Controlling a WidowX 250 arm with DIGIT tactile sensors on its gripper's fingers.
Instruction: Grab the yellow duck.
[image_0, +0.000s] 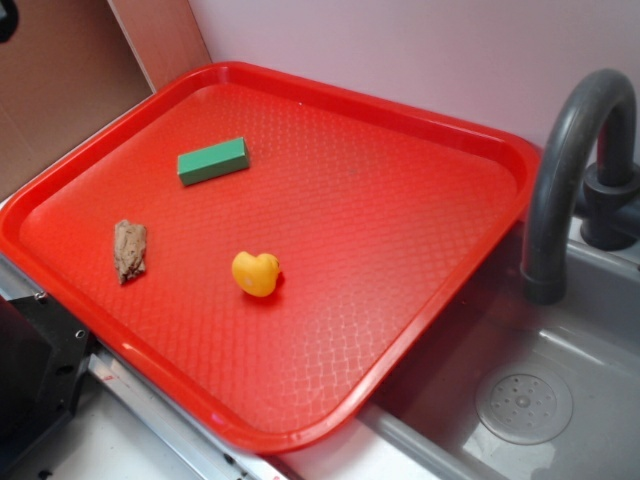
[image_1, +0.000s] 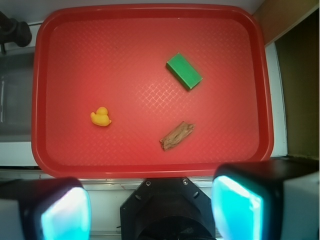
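well apart, yellow duck (image_1: 101, 117) up-left of the spread fingers (image_1: 64, 212)

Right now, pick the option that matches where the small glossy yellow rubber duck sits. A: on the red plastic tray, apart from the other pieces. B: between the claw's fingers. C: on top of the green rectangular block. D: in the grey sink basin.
A: the small glossy yellow rubber duck lies alone on the red plastic tray, clear of the green rectangular block.
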